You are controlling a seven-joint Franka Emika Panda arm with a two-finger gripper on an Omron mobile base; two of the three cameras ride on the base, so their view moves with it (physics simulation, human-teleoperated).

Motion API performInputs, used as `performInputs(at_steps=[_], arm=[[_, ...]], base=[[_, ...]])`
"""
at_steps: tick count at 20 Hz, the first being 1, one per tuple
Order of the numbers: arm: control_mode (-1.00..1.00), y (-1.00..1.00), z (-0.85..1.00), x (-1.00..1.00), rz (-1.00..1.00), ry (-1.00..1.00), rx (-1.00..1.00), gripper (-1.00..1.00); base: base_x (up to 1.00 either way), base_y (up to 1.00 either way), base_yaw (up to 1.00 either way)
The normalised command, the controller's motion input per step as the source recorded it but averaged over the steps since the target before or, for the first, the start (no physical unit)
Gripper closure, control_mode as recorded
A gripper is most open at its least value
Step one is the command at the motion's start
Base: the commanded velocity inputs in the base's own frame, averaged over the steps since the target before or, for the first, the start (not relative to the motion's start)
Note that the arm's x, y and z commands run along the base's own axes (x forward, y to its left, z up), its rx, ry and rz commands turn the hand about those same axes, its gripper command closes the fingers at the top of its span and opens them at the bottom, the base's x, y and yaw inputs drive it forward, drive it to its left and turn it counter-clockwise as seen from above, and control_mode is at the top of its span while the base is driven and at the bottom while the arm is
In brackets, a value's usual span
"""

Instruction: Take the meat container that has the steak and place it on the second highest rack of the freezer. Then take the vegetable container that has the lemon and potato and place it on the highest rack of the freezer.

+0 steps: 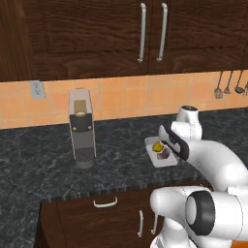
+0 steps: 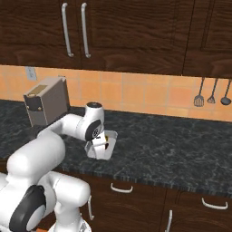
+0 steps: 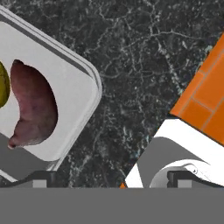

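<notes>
Vegetable container [image 1: 156,160] flat on the dark marble table [image 1: 43,160], near its front edge, with lemon [image 1: 157,147] and potato [image 1: 163,154] inside, side by side and touching. Pincer [image 3: 112,178] directly above the tray's edge, jaws spread wide, holding nothing; one dark fingertip [image 3: 40,178] over the tray's rim, the other in front of a white object. In the hand view, potato [image 3: 31,105] large and purple-brown on the tray floor [image 3: 70,92], sliver of lemon [image 3: 3,85] at the left edge.

Around it: grey coffee machine [image 1: 82,127] standing upright well to the left, apart from the tray. Orange tiled backsplash [image 1: 126,97] behind, with a wall socket [image 1: 37,89] at far left and hanging utensils [image 1: 227,85] at far right. Dark wooden cabinets [image 1: 97,34] with bar handles above; drawers with curved pulls [image 1: 105,203] below the table. Stone between tray and wall bare.
</notes>
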Motion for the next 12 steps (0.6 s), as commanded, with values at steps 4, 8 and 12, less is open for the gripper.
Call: performInputs(at_steps=[4, 8, 12], arm=[[-1.0, 0.0, -0.31, 0.1, -0.03, 0.0, 0.0, -1.0], [-1.0, 0.0, -0.32, 0.02, -0.02, 0.0, 0.0, -1.0], [-1.0, 0.05, -0.31, 0.04, -0.01, -0.03, 0.0, -1.0]], base=[[0.0, 0.0, 0.0], [0.0, 0.0, 0.0], [0.0, 0.0, 0.0]])
